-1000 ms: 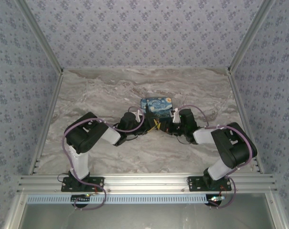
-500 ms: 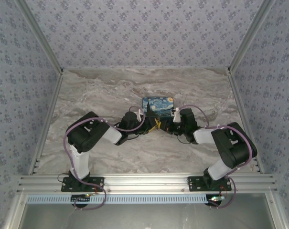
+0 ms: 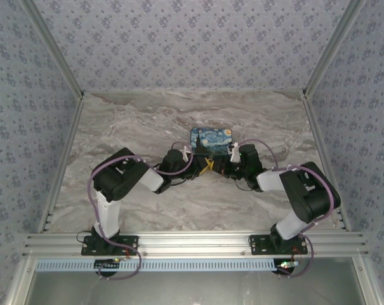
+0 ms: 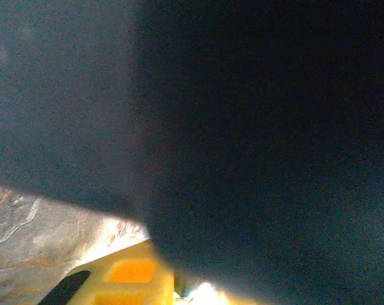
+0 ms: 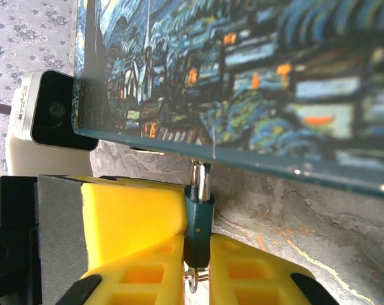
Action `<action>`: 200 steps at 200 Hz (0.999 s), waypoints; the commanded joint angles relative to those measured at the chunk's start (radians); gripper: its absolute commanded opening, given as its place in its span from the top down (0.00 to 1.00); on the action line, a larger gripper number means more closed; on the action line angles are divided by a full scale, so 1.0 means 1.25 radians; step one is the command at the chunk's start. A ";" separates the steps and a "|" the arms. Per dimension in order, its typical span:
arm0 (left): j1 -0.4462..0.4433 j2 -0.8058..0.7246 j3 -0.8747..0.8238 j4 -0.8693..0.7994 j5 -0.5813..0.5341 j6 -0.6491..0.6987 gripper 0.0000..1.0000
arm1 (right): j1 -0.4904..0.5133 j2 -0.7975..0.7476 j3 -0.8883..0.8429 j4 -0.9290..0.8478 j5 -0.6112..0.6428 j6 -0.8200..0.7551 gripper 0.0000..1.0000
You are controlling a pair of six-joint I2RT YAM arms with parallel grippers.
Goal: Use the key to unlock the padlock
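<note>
The padlock (image 5: pixel 198 219) stands upright, pinched between the yellow fingers (image 5: pixel 134 216) of the right tool (image 5: pixel 197 251). Its shackle (image 5: pixel 200 175) meets the lower edge of the starry-night box (image 5: pixel 255 76), just above the tabletop (image 5: pixel 318 216). A small metal ring (image 5: pixel 192 280) hangs under the lock body — whether it belongs to the key I cannot tell. The left tool (image 3: pixel 200 166) sits near the box; it is slightly open, though whether it is closing I cannot tell. My judgement: hold the right grip firm, leave the keyhole end exposed, and bring the key in straight along the lock's axis — gently, since the box may slide.
</note>
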 commanded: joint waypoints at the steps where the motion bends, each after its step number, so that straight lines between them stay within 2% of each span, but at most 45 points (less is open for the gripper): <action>1: -0.040 0.005 0.008 0.034 0.041 -0.004 0.83 | 0.011 0.013 0.002 0.016 -0.041 0.011 0.82; 28: -0.040 0.005 0.006 0.029 0.034 -0.004 0.85 | 0.009 -0.001 0.002 -0.008 -0.032 -0.001 0.80; 137: -0.040 0.002 0.009 -0.002 0.019 0.008 0.90 | -0.010 -0.101 -0.007 -0.143 0.025 -0.084 0.55; 177: -0.040 -0.011 0.014 -0.030 0.014 0.013 0.89 | 0.034 -0.211 0.007 -0.326 0.201 -0.248 0.48; 200: -0.038 -0.021 0.017 -0.049 0.011 0.017 0.88 | 0.133 -0.300 -0.004 -0.384 0.377 -0.372 0.45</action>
